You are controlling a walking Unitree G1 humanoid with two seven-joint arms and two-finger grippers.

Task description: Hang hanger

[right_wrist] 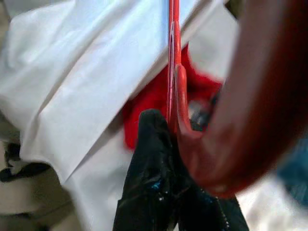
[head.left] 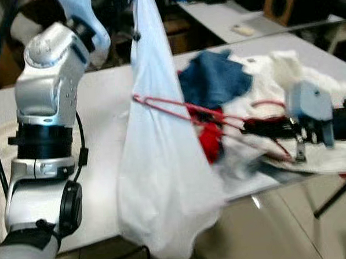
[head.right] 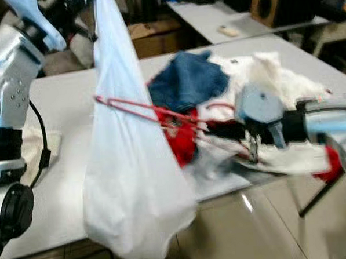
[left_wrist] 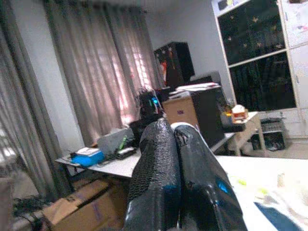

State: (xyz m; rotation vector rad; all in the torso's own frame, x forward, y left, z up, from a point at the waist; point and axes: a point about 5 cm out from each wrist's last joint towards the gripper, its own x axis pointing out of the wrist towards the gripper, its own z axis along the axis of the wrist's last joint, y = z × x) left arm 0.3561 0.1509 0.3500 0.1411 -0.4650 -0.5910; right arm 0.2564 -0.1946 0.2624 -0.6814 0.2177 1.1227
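A white garment hangs in front of the table, held up from above by my raised left arm. In the left wrist view my left gripper is shut, with a sliver of white cloth between the fingertips. A red hanger lies nearly level, its far end pushed against the garment's side. My right gripper reaches in from the right and is shut on the hanger's near end. The garment's top is cut off by the frame.
Behind the garment a white table carries a clothes pile: a blue garment, a red cloth, white clothes. A beige towel lies at the left. Another table stands behind. Tiled floor lies below.
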